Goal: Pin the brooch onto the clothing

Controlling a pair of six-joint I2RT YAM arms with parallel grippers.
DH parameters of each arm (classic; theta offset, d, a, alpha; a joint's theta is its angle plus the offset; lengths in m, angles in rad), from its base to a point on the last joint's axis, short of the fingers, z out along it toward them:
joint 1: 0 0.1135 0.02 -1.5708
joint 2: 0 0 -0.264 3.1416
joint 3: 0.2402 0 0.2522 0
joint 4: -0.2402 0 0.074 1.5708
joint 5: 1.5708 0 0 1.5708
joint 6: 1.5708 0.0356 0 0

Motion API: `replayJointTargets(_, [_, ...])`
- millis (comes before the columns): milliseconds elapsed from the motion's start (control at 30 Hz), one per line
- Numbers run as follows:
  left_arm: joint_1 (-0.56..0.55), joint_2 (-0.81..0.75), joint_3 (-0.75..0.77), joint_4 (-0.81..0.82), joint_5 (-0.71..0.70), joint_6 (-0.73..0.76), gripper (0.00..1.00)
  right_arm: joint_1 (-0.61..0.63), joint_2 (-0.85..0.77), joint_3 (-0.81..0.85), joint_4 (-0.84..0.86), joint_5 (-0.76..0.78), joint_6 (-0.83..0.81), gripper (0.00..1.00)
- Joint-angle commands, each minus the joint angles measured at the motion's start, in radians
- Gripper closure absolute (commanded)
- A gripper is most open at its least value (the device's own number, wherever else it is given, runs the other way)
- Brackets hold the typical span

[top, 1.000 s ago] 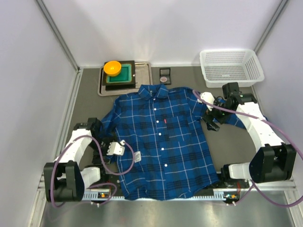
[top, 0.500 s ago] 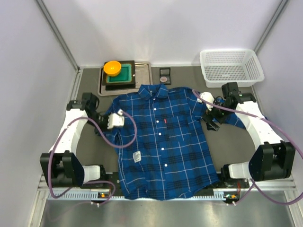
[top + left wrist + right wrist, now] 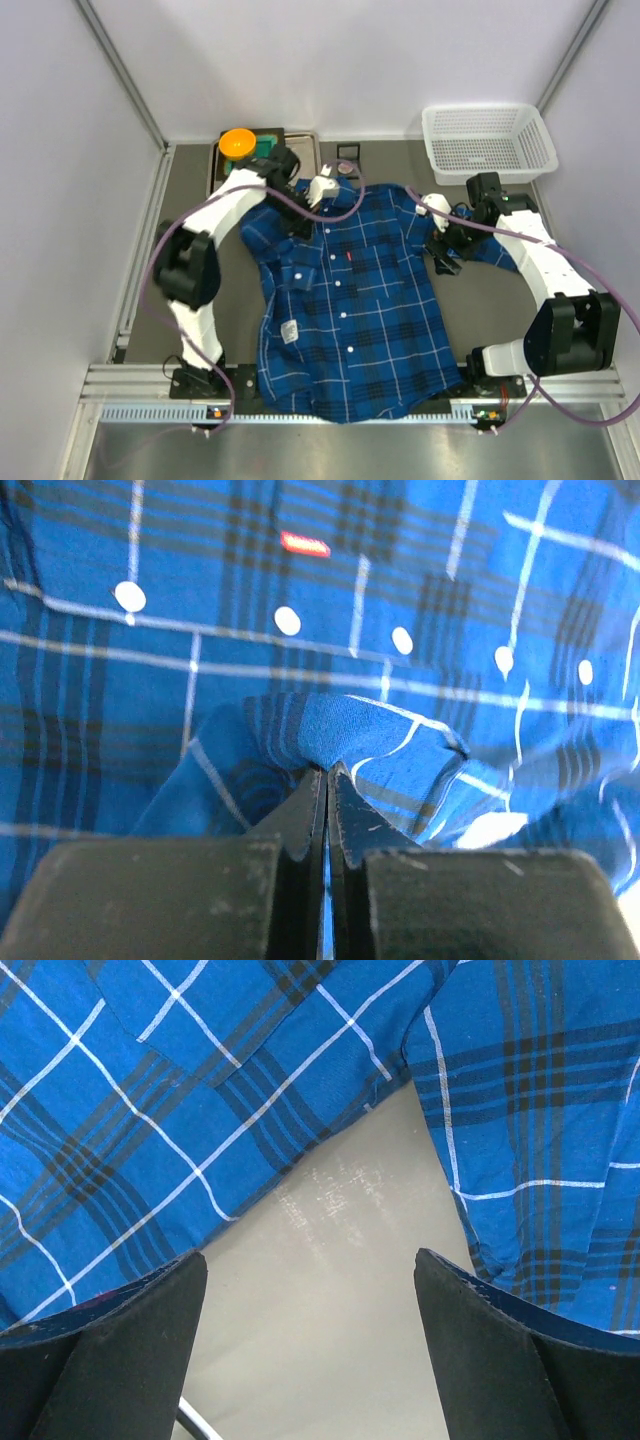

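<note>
The shirt was judged to be at the arranging stage on the desk. A fold of it was pinched in the pressed-together left gripper, and the right gripper was held spread over bare desk. The brooch lay untouched just beyond the collar, to be fetched next.

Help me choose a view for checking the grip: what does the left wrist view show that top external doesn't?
Only left wrist: how the left gripper pinches shut on a raised fold of the shirt. Only top external: the open right gripper, the white basket and the orange dish. Both: the shirt itself, with its white buttons and red mark.
</note>
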Motion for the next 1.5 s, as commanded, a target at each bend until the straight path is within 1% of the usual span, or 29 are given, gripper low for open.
replayJointTargets(0, [-0.003,0.258,0.202,0.021,-0.041,-0.305,1.0,0.003,-0.007,0.036,0.003,-0.002,0.028,0.16])
replayJointTargets(33, [-0.003,0.289,0.227,0.027,-0.053,-0.339,1.0,0.002,-0.007,0.036,0.002,-0.003,0.031,0.16])
replayJointTargets(67, [-0.001,0.312,0.264,0.048,-0.072,-0.354,0.93,0.002,-0.005,0.036,0.003,-0.002,0.04,0.16])
replayJointTargets(133, [0.003,0.334,0.27,0.093,-0.104,-0.402,0.73,-0.004,-0.002,0.041,0.002,0.001,0.052,0.14])
replayJointTargets(167, [0.021,0.322,0.252,0.145,-0.097,-0.411,0.59,-0.009,0.001,0.044,0.003,0.0,0.064,0.14])
replayJointTargets(200, [0.032,0.268,0.233,0.171,-0.086,-0.416,0.5,-0.012,-0.001,0.047,0.003,-0.003,0.07,0.13])
replayJointTargets(233, [0.044,0.23,0.207,0.199,-0.081,-0.407,0.46,-0.016,-0.002,0.048,0.003,-0.008,0.083,0.13])
replayJointTargets(267, [0.046,0.186,0.142,0.258,-0.096,-0.395,0.22,-0.023,-0.001,0.048,0.002,-0.008,0.092,0.13])
replayJointTargets(333, [0.028,0.034,0.06,0.317,-0.135,-0.341,0.15,-0.026,0.001,0.047,0.003,-0.02,0.118,0.12])
replayJointTargets(367, [0.016,-0.015,-0.03,0.343,-0.196,-0.333,0.04,-0.024,0.001,0.042,0.005,-0.028,0.129,0.12])
replayJointTargets(400, [0.002,-0.107,-0.076,0.408,-0.219,-0.323,0.02,-0.024,0.004,0.041,0.005,-0.037,0.142,0.12])
replayJointTargets(433, [-0.036,-0.146,-0.124,0.446,-0.256,-0.339,0.02,-0.024,0.009,0.039,0.005,-0.058,0.175,0.13])
replayJointTargets(467, [-0.059,-0.181,-0.218,0.488,-0.338,-0.356,0.02,-0.024,0.019,0.036,0.005,-0.071,0.193,0.13])
replayJointTargets(500, [-0.086,-0.23,-0.253,0.524,-0.372,-0.371,0.02,-0.026,0.027,0.035,0.009,-0.077,0.216,0.13])
replayJointTargets(533, [-0.144,-0.249,-0.312,0.535,-0.406,-0.373,0.02,-0.026,0.035,0.035,0.014,-0.08,0.263,0.14])
replayJointTargets(567, [-0.179,-0.263,-0.342,0.555,-0.446,-0.376,0.02,-0.026,0.056,0.038,0.014,-0.08,0.284,0.16])
replayJointTargets(600, [-0.213,-0.278,-0.369,0.573,-0.531,-0.375,0.02,-0.026,0.062,0.039,0.012,-0.074,0.3,0.18])
replayJointTargets(633, [-0.278,-0.277,-0.401,0.591,-0.572,-0.376,0.02,-0.026,0.068,0.039,0.012,-0.065,0.325,0.2])
replayJointTargets(733, [-0.381,-0.24,-0.408,0.558,-0.623,-0.372,0.02,-0.027,0.062,0.036,0.014,-0.062,0.34,0.21])
replayJointTargets(900, [-0.477,-0.153,-0.414,0.582,-0.698,-0.37,0.23,-0.027,0.036,0.027,0.012,-0.054,0.342,0.2])
replayJointTargets(933, [-0.501,-0.136,-0.409,0.582,-0.71,-0.37,0.25,-0.026,0.035,0.022,0.012,-0.056,0.342,0.2])
replayJointTargets(1000, [-0.52,-0.081,-0.4,0.572,-0.748,-0.376,0.25,-0.026,0.03,0.018,0.014,-0.054,0.342,0.2])
replayJointTargets(1067, [-0.529,-0.016,-0.37,0.54,-0.787,-0.385,0.2,-0.026,0.029,0.013,0.012,-0.054,0.342,0.2])
replayJointTargets(1133, [-0.529,0.009,-0.368,0.541,-0.817,-0.391,0.19,-0.027,0.024,0.013,0.012,-0.051,0.341,0.2])
replayJointTargets(1267, [-0.52,0.027,-0.368,0.53,-0.844,-0.39,0.37,-0.027,0.021,0.015,0.011,-0.046,0.337,0.2])
replayJointTargets(1300, [-0.511,0.019,-0.371,0.521,-0.839,-0.387,0.52,-0.027,0.018,0.015,0.012,-0.048,0.336,0.2])
replayJointTargets(1367, [-0.5,-0.007,-0.377,0.513,-0.841,-0.381,0.64,-0.026,0.018,0.015,0.011,-0.049,0.336,0.2])
replayJointTargets(1400, [-0.494,-0.016,-0.379,0.51,-0.845,-0.376,0.76,-0.027,0.016,0.015,0.012,-0.051,0.336,0.2])
replayJointTargets(1467, [-0.485,-0.042,-0.379,0.492,-0.853,-0.37,0.89,-0.026,0.018,0.015,0.011,-0.053,0.336,0.2])
